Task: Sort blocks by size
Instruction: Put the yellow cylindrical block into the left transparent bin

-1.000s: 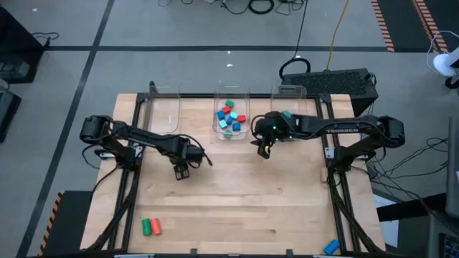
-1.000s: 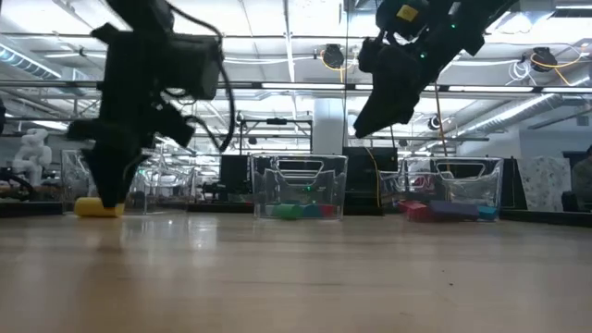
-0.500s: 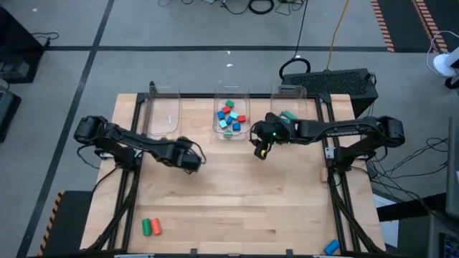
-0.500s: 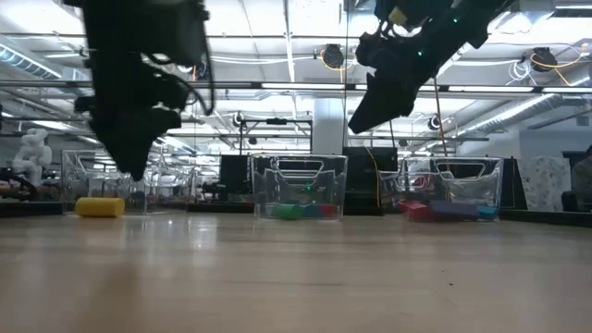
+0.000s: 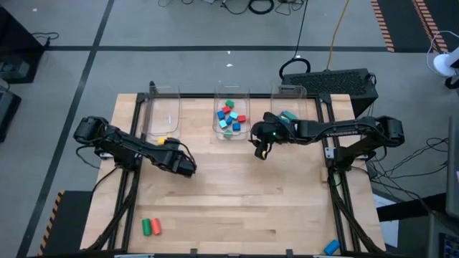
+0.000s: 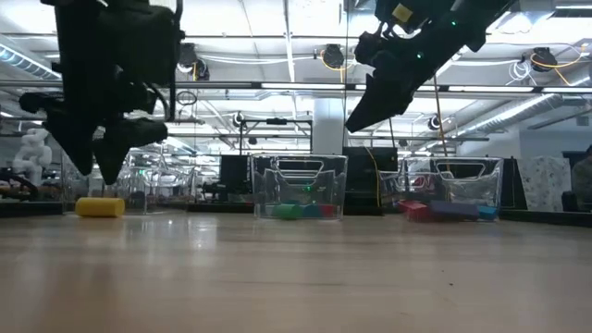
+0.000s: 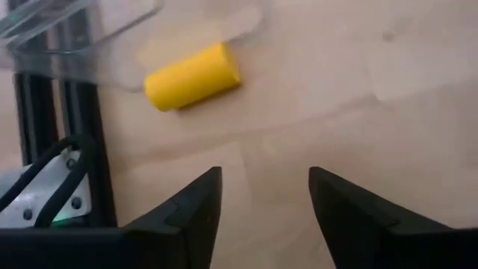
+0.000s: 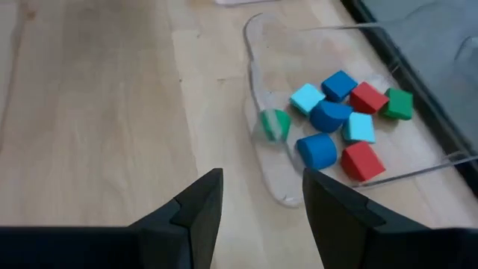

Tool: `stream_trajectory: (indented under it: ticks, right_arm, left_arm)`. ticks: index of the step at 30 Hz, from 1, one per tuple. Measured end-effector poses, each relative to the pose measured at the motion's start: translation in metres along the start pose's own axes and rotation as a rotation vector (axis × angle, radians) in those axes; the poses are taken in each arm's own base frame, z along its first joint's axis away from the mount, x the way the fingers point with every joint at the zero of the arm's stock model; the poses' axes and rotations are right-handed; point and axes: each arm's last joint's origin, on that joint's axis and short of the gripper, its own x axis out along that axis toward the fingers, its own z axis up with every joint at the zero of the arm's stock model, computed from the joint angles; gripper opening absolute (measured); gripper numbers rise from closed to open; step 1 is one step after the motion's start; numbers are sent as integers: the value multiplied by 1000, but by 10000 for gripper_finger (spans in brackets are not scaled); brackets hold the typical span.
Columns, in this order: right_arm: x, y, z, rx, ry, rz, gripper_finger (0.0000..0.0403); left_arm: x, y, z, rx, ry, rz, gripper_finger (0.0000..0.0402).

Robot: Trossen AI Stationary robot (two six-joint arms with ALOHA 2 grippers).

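Pale wood table [image 5: 237, 193] carries three clear bins along its far edge. Above it, the left gripper [image 7: 263, 196] hangs with fingers spread and empty, a yellow cylinder [image 7: 193, 76] lying on the wood just beside the left bin [image 5: 163, 113]. The right gripper [image 8: 258, 196], fingers also spread and empty, hovers near the middle bin [image 8: 258, 161], which holds small blue, red, green and light-blue blocks [image 8: 342, 123]. The right bin [image 6: 453, 194] contains pink, blue and teal pieces. A green and a red cylinder [image 5: 150, 227] lie near the front edge.
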Motion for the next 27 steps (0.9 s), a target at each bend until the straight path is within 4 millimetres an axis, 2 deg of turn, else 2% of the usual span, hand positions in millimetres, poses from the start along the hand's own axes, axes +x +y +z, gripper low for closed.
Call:
stream_trajectory:
  ticks: [8,13,22,27]
  right_arm:
    - [1,-8,1,-8,-9,-4,169]
    - [1,-9,2,-4,-14,24,169]
    - [1,-9,3,23,-27,27,169]
    - [1,-9,3,24,-27,27,169]
  left_arm:
    - [25,15,-2,-257,-53,99,309]
    - [41,21,-2,-305,-43,126,361]
    - [68,24,4,-338,-48,84,373]
    - [74,27,10,-364,-61,98,373]
